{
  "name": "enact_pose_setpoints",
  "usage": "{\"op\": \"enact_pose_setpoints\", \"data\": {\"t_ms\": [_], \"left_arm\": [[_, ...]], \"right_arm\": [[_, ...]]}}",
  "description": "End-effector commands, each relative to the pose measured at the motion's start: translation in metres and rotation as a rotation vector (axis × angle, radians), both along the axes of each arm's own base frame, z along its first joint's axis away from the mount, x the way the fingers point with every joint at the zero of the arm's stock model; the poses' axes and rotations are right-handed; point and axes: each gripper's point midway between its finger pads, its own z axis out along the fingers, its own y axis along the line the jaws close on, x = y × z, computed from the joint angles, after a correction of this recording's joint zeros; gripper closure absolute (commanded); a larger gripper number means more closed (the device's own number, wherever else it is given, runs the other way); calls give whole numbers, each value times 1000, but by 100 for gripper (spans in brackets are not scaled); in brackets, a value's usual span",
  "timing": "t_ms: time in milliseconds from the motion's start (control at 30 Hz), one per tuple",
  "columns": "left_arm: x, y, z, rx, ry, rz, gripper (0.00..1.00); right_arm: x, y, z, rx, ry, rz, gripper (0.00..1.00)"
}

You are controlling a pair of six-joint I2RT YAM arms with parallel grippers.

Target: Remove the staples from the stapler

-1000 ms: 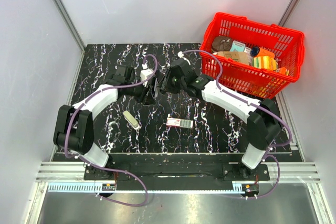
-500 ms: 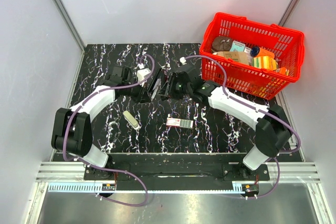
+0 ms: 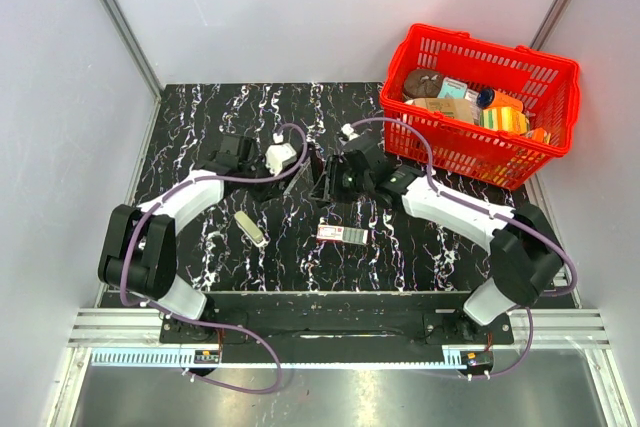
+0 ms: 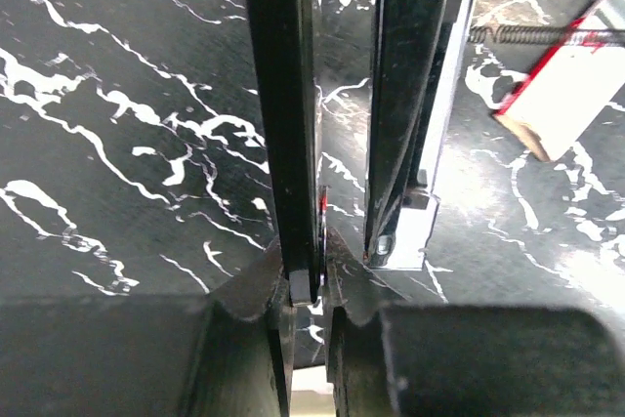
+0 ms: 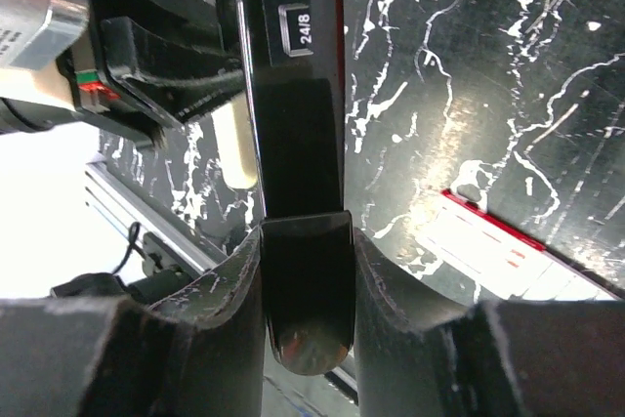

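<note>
Beige piece (image 3: 250, 228) lay loose on the counter (image 3: 190, 122), near side of the left arm, not touched. Left pincer (image 4: 305, 287) was clamped on one black leaf of the stapler (image 4: 283, 114), held edge-up above mid-counter. Change over the last second: the stapler, which a second ago read as one narrow bar between the two pincers, now stood hinged open. A clear gap separated the leaves, and a bright metal channel (image 4: 437, 134) showed along the right-hand one. Right pincer (image 5: 305, 263) was closed on a black part marked 24/8, apparently that second leaf. It had shifted right and toward the near edge, which fits pulling the hinge apart. Staples: not made out in any view. The channel interior was hidden, so I cannot tell whether the strip sat in it. Judgement: opening looks done and unloading not yet begun. The next move calls for sliding or tipping the strip out while one pincer steadies the body. Box (image 3: 342, 235) lay near the right pincer, on its near side. Basket (image 3: 450, 152) stood far right, not involved.
</note>
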Motion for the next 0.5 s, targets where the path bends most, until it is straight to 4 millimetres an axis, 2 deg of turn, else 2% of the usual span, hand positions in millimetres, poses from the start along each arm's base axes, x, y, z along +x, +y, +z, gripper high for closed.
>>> {"op": "enact_pose_setpoints", "data": {"t_ms": [0,133,333,467], "left_arm": [[42,15,23,156,-298,-34,100],[48,15,19,255,-388,-73,100],[44,14,8,385,-494,-143,100],[45,15,5,440,-549,-170,100]], "right_arm": [[8,-34,-7,-80,-73,-16,100],[15,-47,-12,-98,-80,-30,100],[22,-57,-12,-118,-87,-26,100],[31,-70,-10,-133,-99,-54,100]]}}
